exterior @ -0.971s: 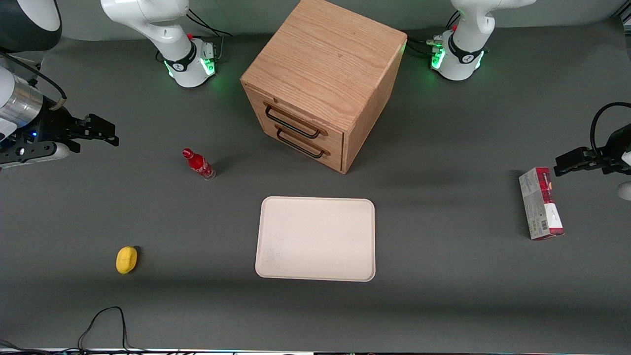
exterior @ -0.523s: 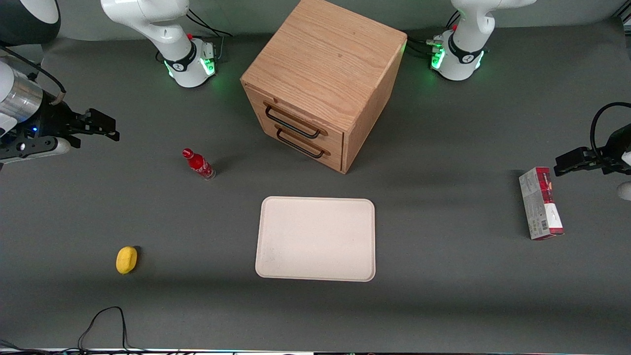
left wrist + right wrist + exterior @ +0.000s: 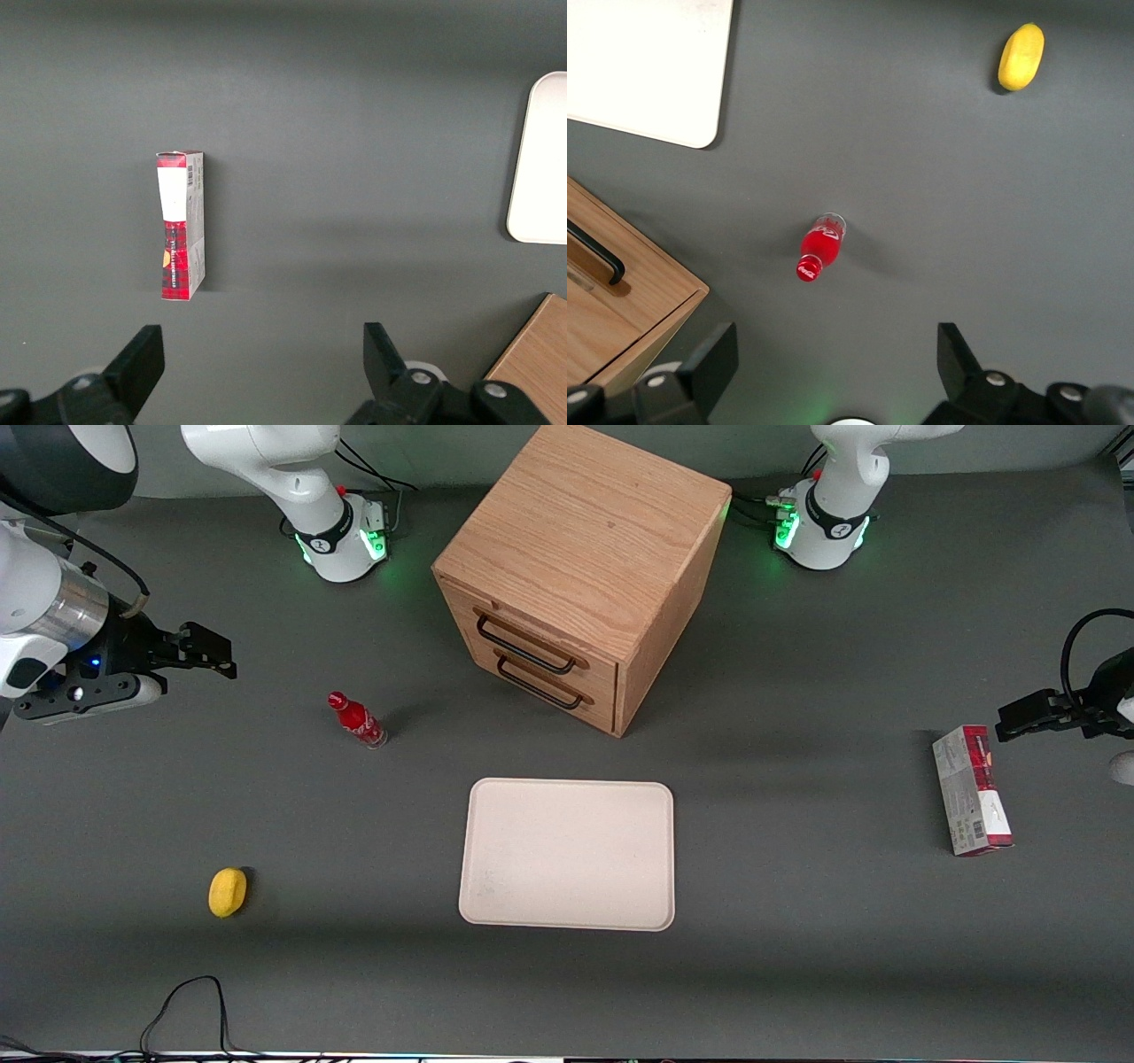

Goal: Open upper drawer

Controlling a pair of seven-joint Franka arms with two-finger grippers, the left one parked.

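Upper drawer is shut, flush in the face of the oak cabinet, directly above the lower drawer. The cabinet stands skewed on the bench. In the front view its drawer face points to about 7 o'clock.

Risks, as I judge them:
- Wrong handle. The upper handle and lower handle are alike and close together. A slightly low approach would hook the lower one.
- Bottle strike. The red bottle stands upright at about 8 o'clock from the cabinet, between the end effector and the drawer face. A direct sweep could knock it over.
- Off-axis pull. Because the cabinet is skewed, a pull not lined up with the drawer's travel could bind the drawer or drag the whole cabinet.
- Tray lies at 6 o'clock from the cabinet, near it. An arm backing out with the drawer might brush it.

End effector: at about 9 o'clock from the cabinet, well apart from it, toward the working arm's end of the bench and above the surface. Its fingers are spread wide, released, with nothing between them and nothing touched. The wrist view shows bare bench and the bottle under the gap.

Task not started; the approach is yet to be made.
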